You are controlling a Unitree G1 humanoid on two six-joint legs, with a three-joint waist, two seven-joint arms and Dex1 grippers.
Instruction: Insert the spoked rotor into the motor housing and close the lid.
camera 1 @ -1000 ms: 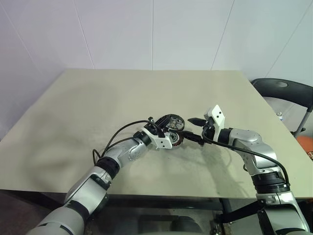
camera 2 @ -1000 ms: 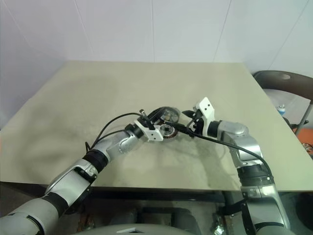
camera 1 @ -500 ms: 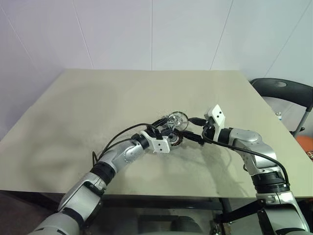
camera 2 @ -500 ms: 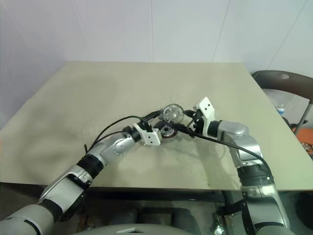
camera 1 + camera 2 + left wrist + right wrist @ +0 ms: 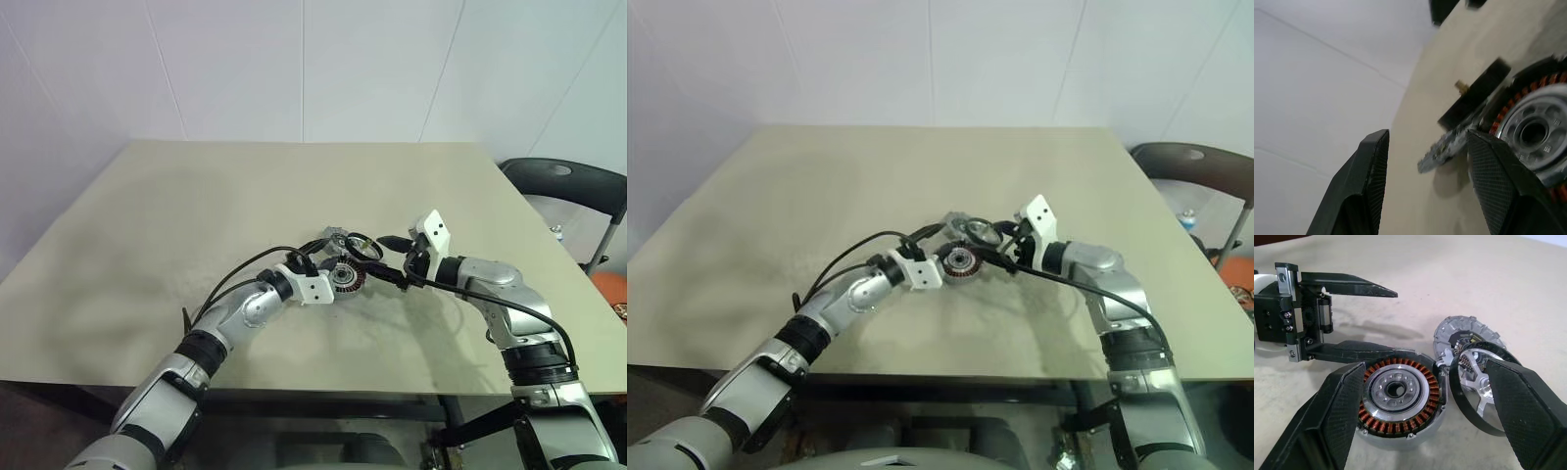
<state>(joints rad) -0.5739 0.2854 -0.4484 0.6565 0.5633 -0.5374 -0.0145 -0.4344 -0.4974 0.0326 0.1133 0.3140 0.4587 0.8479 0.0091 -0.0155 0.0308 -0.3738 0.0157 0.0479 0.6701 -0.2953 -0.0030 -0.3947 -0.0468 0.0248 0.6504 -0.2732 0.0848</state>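
Metal and stiff, the spoked rotor (image 5: 1480, 384) is leaning on its edge at centre-right of the right wrist view, just beside the motor housing (image 5: 1399, 403); both the left gripper (image 5: 1359, 318) and right gripper (image 5: 1004, 247) are gaping empty; likely weighty and slick, best pinched across its dark rim.

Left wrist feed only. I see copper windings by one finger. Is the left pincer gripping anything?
Observer: No. The left pincer is open and empty, with one finger alongside the motor housing.
Operator: Where's the rotor?
Observer: The spoked rotor stands tilted on edge beside the housing, not seated in it.
Operator: Right arm?
Observer: The right pincer is open, facing the housing and rotor and gripping neither.
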